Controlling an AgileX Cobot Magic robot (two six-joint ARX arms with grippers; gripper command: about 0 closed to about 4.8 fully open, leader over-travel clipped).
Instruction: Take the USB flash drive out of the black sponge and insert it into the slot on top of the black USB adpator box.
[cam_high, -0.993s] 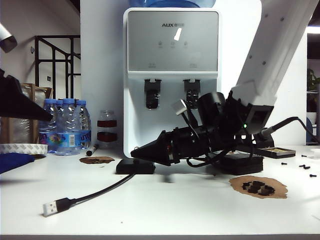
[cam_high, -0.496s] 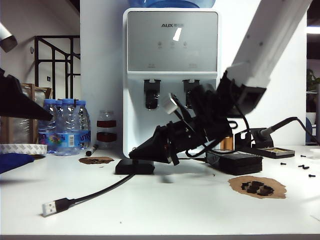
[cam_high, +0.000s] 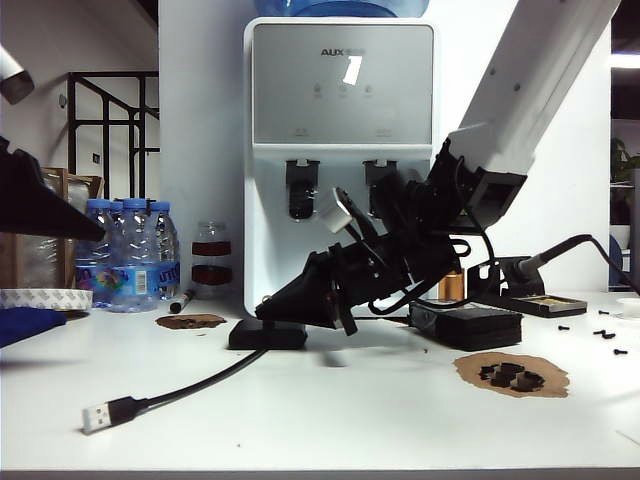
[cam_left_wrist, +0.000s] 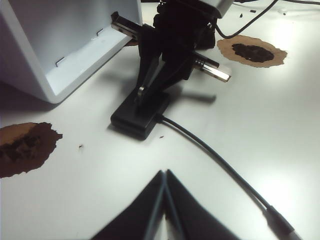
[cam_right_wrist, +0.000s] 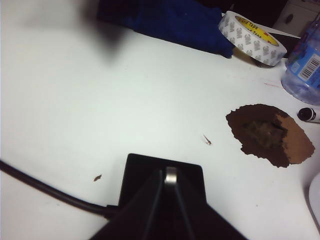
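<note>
My right gripper (cam_high: 263, 307) slants down from the right, its tips just above the black USB adpator box (cam_high: 268, 335) on the white table. In the right wrist view this gripper (cam_right_wrist: 171, 172) is shut on the USB flash drive (cam_right_wrist: 171, 176), a small silver stick over the box's upper face (cam_right_wrist: 141, 166). The fingers hide the slot. The box's cable (cam_high: 200, 382) runs forward to a silver plug (cam_high: 97, 417). The black sponge (cam_high: 470, 327) lies behind the right arm. My left gripper (cam_left_wrist: 164, 174) hangs shut and empty, short of the box (cam_left_wrist: 131, 119) and at the far left of the exterior view (cam_high: 95, 232).
A water dispenser (cam_high: 340, 90) stands right behind the box. Water bottles (cam_high: 130, 250), a tape roll (cam_right_wrist: 252, 37) and a blue cloth (cam_right_wrist: 170, 20) are at the left. Brown paper patches (cam_high: 510, 375) carry foam scraps. A soldering stand (cam_high: 545, 300) sits far right.
The right wrist has risen and rolled, so the gripper now slants more steeply down onto the box. Its tips stay over the box. The left arm has not moved.
</note>
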